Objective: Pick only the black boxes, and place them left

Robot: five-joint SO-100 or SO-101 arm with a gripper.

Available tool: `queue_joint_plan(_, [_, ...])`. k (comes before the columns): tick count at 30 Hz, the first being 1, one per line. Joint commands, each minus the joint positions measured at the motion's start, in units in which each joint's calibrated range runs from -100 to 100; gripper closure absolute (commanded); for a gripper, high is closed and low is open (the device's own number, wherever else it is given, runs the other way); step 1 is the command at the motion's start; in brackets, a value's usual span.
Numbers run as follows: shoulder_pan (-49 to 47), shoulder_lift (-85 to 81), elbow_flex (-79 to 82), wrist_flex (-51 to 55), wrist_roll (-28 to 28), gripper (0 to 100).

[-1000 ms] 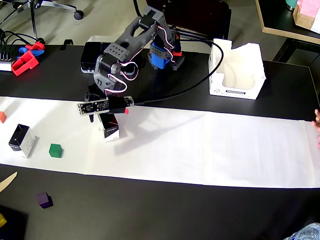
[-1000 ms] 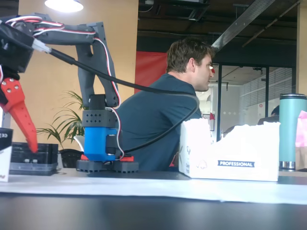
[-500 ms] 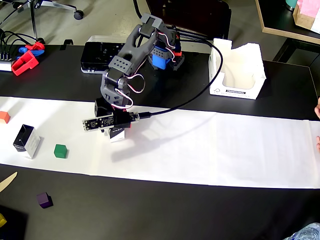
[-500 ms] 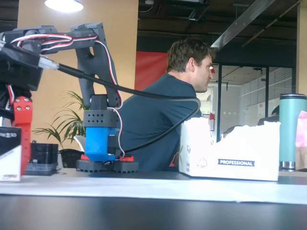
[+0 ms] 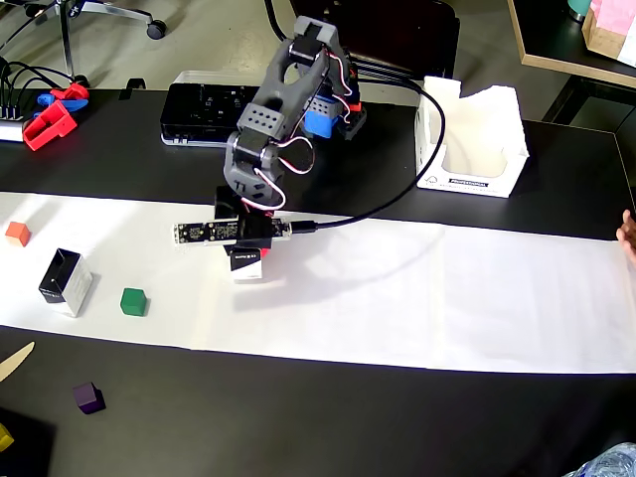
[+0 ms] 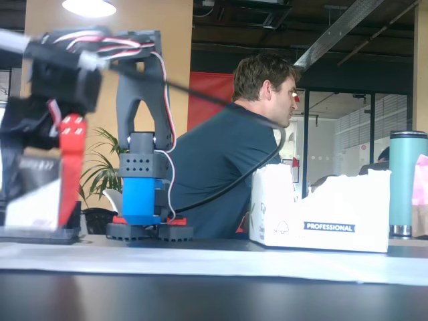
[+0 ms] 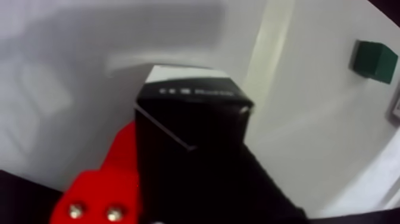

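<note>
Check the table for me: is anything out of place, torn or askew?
The white carton behind the paper strip has ragged, torn-off upper walls. A purple cube sits off the strip on bare black table. The gripper holds a black box squarely.

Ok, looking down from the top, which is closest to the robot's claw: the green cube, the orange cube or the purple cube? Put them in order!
From the gripper, in the overhead view:
1. Green cube, on the white paper to its left.
2. Purple cube, lower left on the black table.
3. Orange cube, at the far left edge of the paper.
</note>
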Motion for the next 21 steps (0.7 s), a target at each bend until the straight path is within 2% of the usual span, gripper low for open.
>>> queue_joint_plan(1, [-3.8,-19.5,5.5,0.2,-6.2,88])
queue_joint_plan(10, [-20.6,-39.7,11.3,1.3,-22.7,88])
queue_joint_plan(21, [-49.9,-46.9,-5.7,26.6,-37.5,88])
